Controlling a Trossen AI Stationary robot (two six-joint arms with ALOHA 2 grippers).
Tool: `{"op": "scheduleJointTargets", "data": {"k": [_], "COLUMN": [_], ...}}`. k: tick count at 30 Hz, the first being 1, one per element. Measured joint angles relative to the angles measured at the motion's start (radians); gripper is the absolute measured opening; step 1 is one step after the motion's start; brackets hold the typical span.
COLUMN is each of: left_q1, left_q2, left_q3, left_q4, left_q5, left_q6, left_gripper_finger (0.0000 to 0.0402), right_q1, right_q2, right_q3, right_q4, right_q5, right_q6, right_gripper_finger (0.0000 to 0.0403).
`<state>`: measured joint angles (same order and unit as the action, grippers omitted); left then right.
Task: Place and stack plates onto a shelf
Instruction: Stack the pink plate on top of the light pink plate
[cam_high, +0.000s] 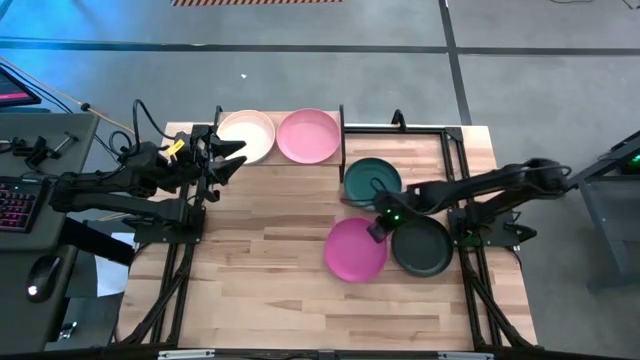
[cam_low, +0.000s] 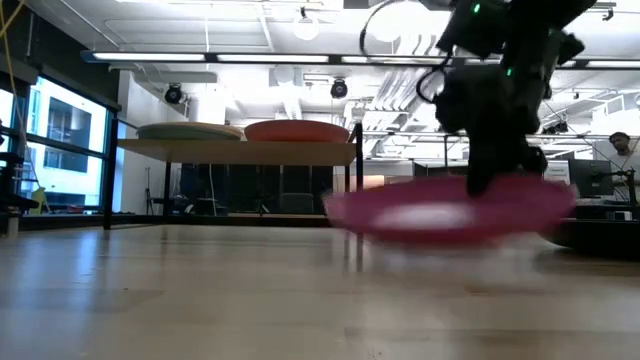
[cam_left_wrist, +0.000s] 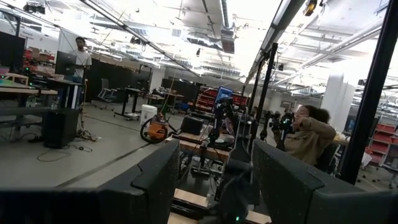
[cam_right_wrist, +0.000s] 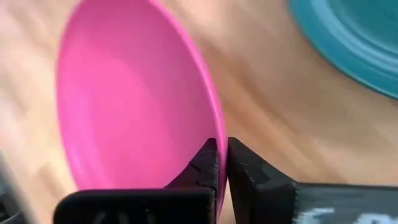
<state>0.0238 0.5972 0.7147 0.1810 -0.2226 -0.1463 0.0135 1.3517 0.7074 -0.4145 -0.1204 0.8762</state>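
- high view: the magenta plate (cam_high: 355, 249) is held at its right rim by the right gripper (cam_high: 378, 231), in the middle of the table (cam_high: 270, 290), between the dark teal plate (cam_high: 372, 178) farther back and the black plate (cam_high: 421, 248) just to its right.
- right wrist view: the two fingers (cam_right_wrist: 208, 168) are seen pressed together on the thin rim of the magenta plate, one inside and one outside, so the plate can be carried by its edge.
- low view: the magenta plate appears raised off the tabletop and roughly level, judged to be on its way to the shelf (cam_low: 235, 148) at the far left.
- the shelf already carries two plates side by side, a peach plate (cam_high: 247, 135) on the left and a light pink plate (cam_high: 308, 135) on the right, so stacking is judged to come next.
- the left gripper (cam_high: 232, 158) waits just near of the shelf's left end, fingers apart and empty, kept out of the carrying path.
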Motion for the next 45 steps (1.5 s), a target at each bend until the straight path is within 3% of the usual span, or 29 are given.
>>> {"op": "scheduleJointTargets", "data": {"k": [8, 14, 17, 20, 22, 28, 33, 36, 40, 45], "left_q1": [0.0, 0.0, 0.0, 0.0, 0.0, 0.0, 0.0, 0.0, 0.0, 0.0], "left_q2": [0.0, 0.0, 0.0, 0.0, 0.0, 0.0, 0.0, 0.0, 0.0, 0.0], "left_q3": [0.0, 0.0, 0.0, 0.0, 0.0, 0.0, 0.0, 0.0, 0.0, 0.0], "left_q4": [0.0, 0.01, 0.04, 0.063, 0.066, 0.067, 0.067, 0.068, 0.072, 0.072], "left_q5": [0.0, 0.0, 0.0, 0.0, 0.0, 0.0, 0.0, 0.0, 0.0, 0.0], "left_q6": [0.0, -0.001, -0.028, -0.035, -0.035, -0.034, -0.034, -0.034, -0.034, -0.034], "left_gripper_finger": [0.019, 0.019, 0.019, 0.019, 0.019, 0.019, 0.019, 0.019, 0.019, 0.019], "right_q1": [0.022, 0.111, 0.153, 0.163, 0.147, 0.006, -0.152, -0.25, -0.374, -0.474], "right_q2": [-0.165, -0.18, -0.16, -0.133, -0.111, -0.037, 0.064, 0.136, 0.232, 0.325], "right_q3": [0.0, 0.0, 0.0, 0.007, 0.053, 0.34, 0.64, 0.774, 0.873, 0.903], "right_q4": [0.015, 0.16, 0.313, 0.463, 0.473, 0.305, 0.009, -0.078, -0.118, -0.121], "right_q5": [-0.182, -0.3, -0.293, -0.215, -0.163, -0.09, 0.067, 0.136, 0.148, 0.145], "right_q6": [0.011, 0.038, 0.066, 0.096, 0.092, -0.074, -0.269, -0.32, -0.306, -0.218], "right_gripper_finger": [0.0, 0.0, 0.0, 0.0, 0.0, 0.0, 0.0, 0.0, 0.0, 0.0]}}
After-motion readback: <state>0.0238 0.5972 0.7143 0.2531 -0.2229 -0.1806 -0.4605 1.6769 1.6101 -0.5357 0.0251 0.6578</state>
